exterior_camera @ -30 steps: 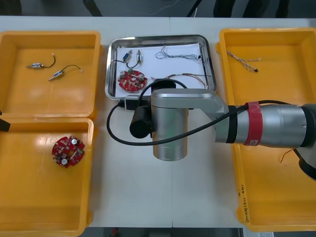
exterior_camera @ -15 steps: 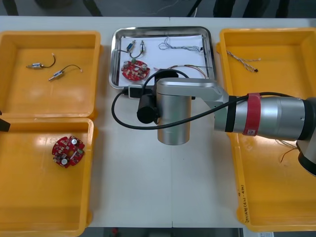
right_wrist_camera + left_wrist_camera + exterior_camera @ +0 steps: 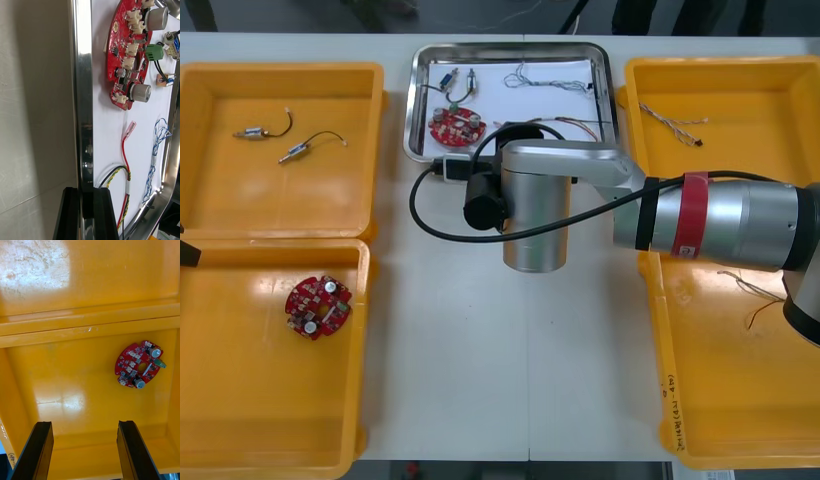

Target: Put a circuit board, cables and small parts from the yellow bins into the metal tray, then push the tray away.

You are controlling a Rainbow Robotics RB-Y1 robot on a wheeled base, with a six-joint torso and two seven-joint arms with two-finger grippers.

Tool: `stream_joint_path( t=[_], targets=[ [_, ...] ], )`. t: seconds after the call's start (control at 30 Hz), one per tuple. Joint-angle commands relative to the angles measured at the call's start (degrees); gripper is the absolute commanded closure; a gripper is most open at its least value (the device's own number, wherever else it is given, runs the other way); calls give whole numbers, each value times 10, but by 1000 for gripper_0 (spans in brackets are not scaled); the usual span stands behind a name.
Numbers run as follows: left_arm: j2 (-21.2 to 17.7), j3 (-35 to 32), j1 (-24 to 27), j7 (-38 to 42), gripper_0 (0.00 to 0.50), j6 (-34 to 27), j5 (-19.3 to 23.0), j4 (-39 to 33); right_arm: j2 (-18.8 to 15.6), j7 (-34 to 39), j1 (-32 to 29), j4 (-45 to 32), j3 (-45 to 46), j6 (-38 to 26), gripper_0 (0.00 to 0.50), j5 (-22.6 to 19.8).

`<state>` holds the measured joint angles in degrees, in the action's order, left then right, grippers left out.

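1. The right gripper [image 3: 87,193] sat at the near rim of the metal tray [image 3: 83,75]. Its two black fingers were drawn close together, with the shiny rim pinched between them.
2. From the front, the right arm [image 3: 710,225] reached in from the right across the table [image 3: 510,380], its wrist over the tray's near edge.
3. The metal tray [image 3: 420,100], white inside, lay by the table's far edge, between the far left bin [image 3: 280,68] and the far right bin [image 3: 760,100].
4. Inside the tray, a circuit board [image 3: 456,127] lay toward the near left corner, with small metal parts [image 3: 452,82] just beyond it. A blue and white cable [image 3: 545,75] ran along the far side. A red and yellow cable [image 3: 580,127] lay at the near right, partly under the wrist.
5. In the right wrist view, the red and yellow cable [image 3: 125,157] lay just beside the fingers. The blue and white cable [image 3: 157,150] was beyond it, and the circuit board [image 3: 129,56] was farther along the rim.
6. The left gripper [image 3: 84,423] hung over the near left bin [image 3: 75,371] with its fingers spread wide. A second circuit board [image 3: 139,364] lay flat on the bin floor, apart from them.
7. The far left bin held two loose metal parts [image 3: 295,152] trailing thin wires, and the far right bin held a thin twisted cable [image 3: 670,122].
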<state>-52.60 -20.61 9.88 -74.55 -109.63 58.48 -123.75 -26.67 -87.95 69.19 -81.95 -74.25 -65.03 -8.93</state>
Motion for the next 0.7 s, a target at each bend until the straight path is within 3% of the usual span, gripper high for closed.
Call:
stream_joint_path(
  t=[0.03, 0.5, 0.63, 0.7],
  targets=[
    [-25, -16, -8, -14, 0, -4, -2, -15, 7, 19, 34, 4, -5, 17, 500, 4],
    [-25, -16, -8, -14, 0, -4, -2, -15, 18, 23, 35, 26, -2, 36, 487, 4],
    [-25, -16, -8, -14, 0, -4, -2, -15, 20, 22, 35, 26, -2, 36, 297, 4],
    [-25, -16, -8, -14, 0, -4, -2, -15, 20, 21, 36, 26, -2, 35, 78, 4]
  ],
)
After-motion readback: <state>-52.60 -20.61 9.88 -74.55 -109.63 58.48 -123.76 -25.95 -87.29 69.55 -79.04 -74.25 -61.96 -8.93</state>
